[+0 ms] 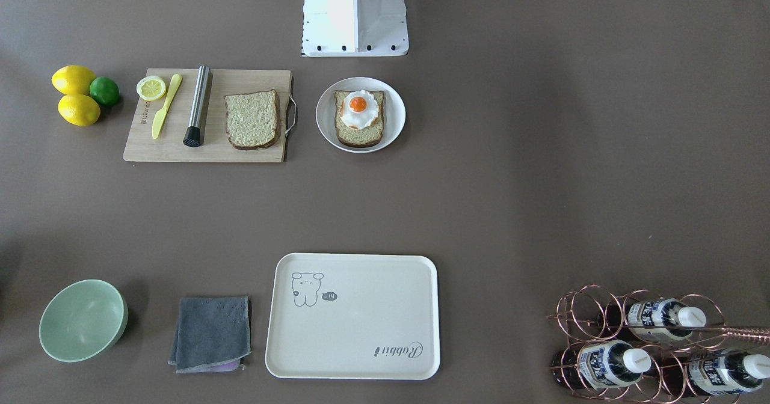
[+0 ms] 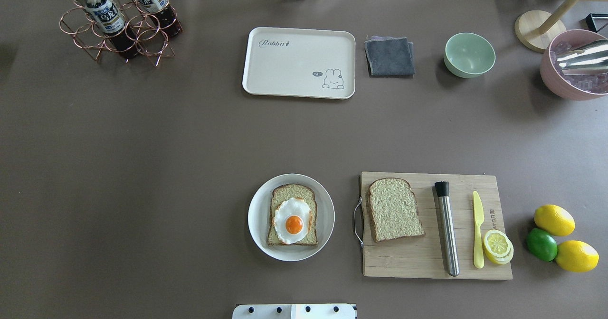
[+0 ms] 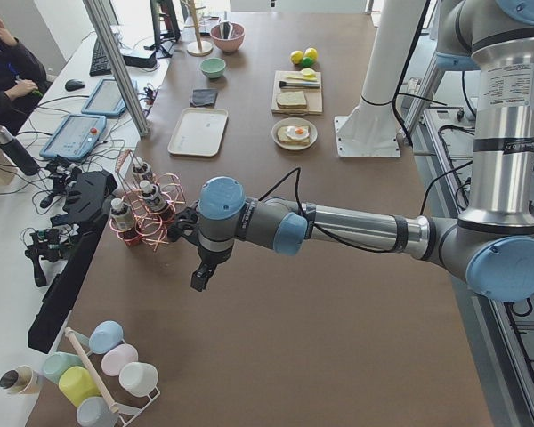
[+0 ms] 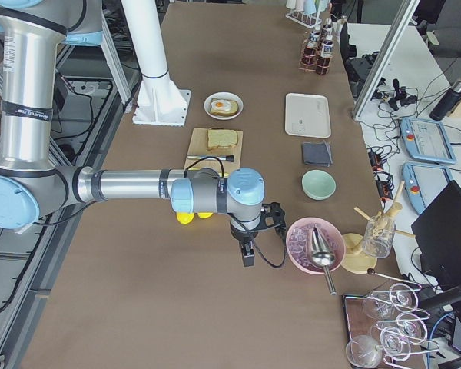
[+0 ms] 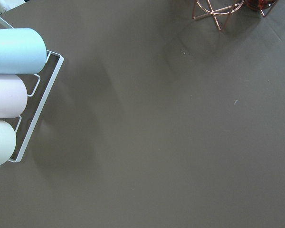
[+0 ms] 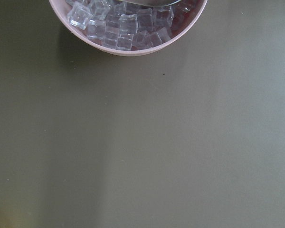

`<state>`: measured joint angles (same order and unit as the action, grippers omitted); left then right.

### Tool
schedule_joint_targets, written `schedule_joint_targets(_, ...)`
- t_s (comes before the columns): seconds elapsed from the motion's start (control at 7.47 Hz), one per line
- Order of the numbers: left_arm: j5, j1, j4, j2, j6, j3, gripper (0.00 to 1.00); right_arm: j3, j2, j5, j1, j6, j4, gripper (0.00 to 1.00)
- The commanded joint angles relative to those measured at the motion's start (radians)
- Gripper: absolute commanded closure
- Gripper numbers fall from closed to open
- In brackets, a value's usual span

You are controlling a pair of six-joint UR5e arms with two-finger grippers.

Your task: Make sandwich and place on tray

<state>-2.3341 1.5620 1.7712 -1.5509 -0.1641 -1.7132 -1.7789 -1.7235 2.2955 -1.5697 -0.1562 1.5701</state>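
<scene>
One slice of brown bread [image 2: 285, 194] lies on a round white plate [image 2: 256, 214] with the fried egg [image 2: 293, 220] on top. The second slice [image 2: 394, 210] lies bare on the wooden cutting board [image 2: 427, 262]. The cream tray [image 2: 299, 62] sits empty across the table. My left gripper [image 3: 200, 277] hangs over the table by the bottle rack, and my right gripper [image 4: 247, 256] hangs near the pink ice bowl. Both are far from the food and show only in the side views, so I cannot tell whether they are open or shut.
On the board lie a steel muddler [image 2: 447, 229], a yellow knife [image 2: 478, 229] and lemon slices [image 2: 498, 246]. Lemons and a lime [image 2: 541, 244] sit beside it. Near the tray are a grey cloth [image 2: 389, 56], a green bowl [image 2: 469, 54], an ice bowl [image 2: 574, 65] and a copper bottle rack [image 2: 118, 24].
</scene>
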Motion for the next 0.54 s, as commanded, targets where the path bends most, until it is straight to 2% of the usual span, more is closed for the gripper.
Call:
schedule_joint_targets(0.0, -0.050, -0.104, 0.185, -0.003, 0.319, -0.012, 0.02, -0.023, 0.004, 0.080, 0.026, 0.093, -0.002, 0.00)
schedule_joint_targets(0.13, -0.045, -0.175, 0.251, -0.001, 0.454, -0.035, 0.02, -0.058, 0.004, 0.084, 0.061, 0.175, -0.002, 0.00)
schedule_joint_targets(0.4, -0.042, -0.270, 0.306, -0.001, 0.633, -0.095, 0.02, -0.103, 0.004, 0.099, 0.112, 0.281, -0.002, 0.00)
